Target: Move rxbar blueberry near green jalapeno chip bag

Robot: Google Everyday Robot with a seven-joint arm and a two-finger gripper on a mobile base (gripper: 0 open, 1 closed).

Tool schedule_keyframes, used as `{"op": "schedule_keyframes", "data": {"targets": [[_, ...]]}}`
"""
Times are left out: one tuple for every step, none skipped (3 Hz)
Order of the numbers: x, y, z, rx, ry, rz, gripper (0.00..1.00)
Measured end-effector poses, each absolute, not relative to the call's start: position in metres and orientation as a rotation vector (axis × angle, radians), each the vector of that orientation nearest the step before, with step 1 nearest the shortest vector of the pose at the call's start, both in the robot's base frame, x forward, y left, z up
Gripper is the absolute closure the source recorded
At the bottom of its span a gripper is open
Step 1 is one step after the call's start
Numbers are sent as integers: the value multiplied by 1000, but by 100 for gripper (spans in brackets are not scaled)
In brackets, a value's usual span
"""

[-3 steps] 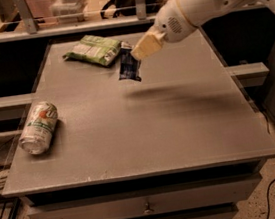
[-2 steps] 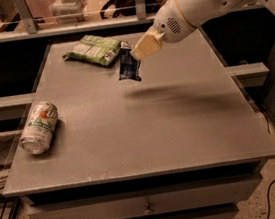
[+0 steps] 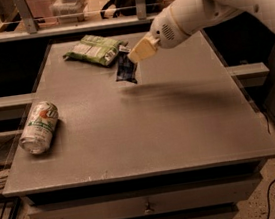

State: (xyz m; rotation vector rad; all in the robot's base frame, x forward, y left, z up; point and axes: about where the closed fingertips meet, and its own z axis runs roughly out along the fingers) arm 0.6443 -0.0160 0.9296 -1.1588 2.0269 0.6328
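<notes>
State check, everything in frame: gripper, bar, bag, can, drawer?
gripper: shut on the rxbar blueberry, over the table's back half
rxbar blueberry: gripped at its top end, hanging near upright, right next to the bag
green jalapeno chip bag: lying flat near the back edge
soda can: on its side, near the left edge
top drawer: shut
</notes>
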Motion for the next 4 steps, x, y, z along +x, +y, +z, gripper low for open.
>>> {"op": "schedule_keyframes", "data": {"targets": [[674,-2,918,-1085,2004,643,100],[704,4,903,-995,2012,624,82],[730,7,897,-925,2009,607,59],[752,12,894,-883,2000,591,36]]}}
